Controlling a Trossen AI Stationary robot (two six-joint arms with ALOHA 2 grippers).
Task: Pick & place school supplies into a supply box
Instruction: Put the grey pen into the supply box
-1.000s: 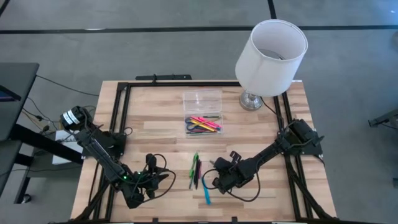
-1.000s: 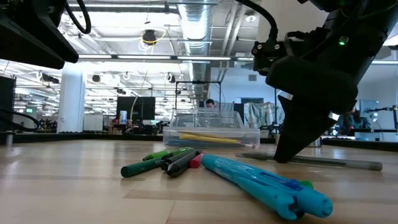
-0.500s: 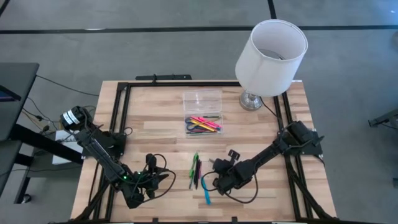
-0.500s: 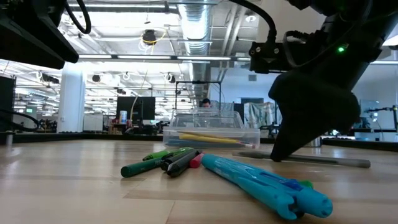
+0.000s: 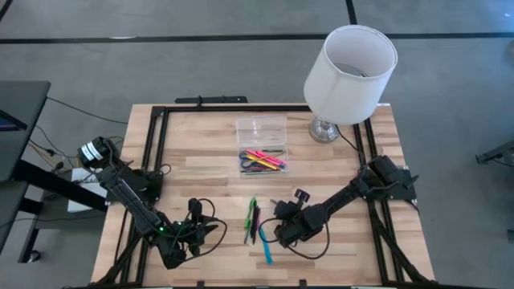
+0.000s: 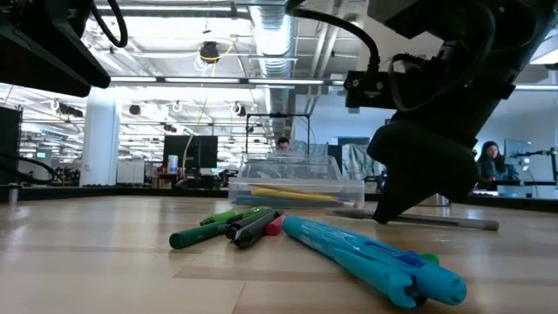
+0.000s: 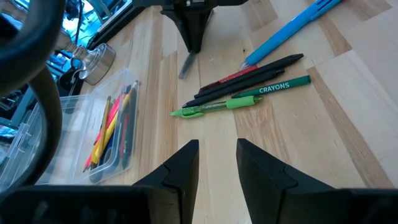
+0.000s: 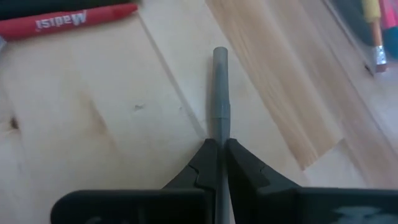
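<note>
Pen [image 8: 220,93] pinched near one end by right gripper [image 8: 218,151], low over the table, well short of the box [image 5: 262,143]. Could pivot or slip out during the carry. Left gripper [image 7: 216,163] idles, slightly open.

Right claw [image 5: 279,233] sits lower centre of the high view, fingers [image 8: 208,163] pinched together, arm angled in from the right. Left claw [image 5: 210,228] rests lower left, fingers [image 7: 184,167] slightly parted.

I see a white-shaded lamp [image 5: 350,72] standing at the far right corner of the wooden worktop [image 5: 209,152], grey floor [image 5: 120,64] beyond it.
</note>
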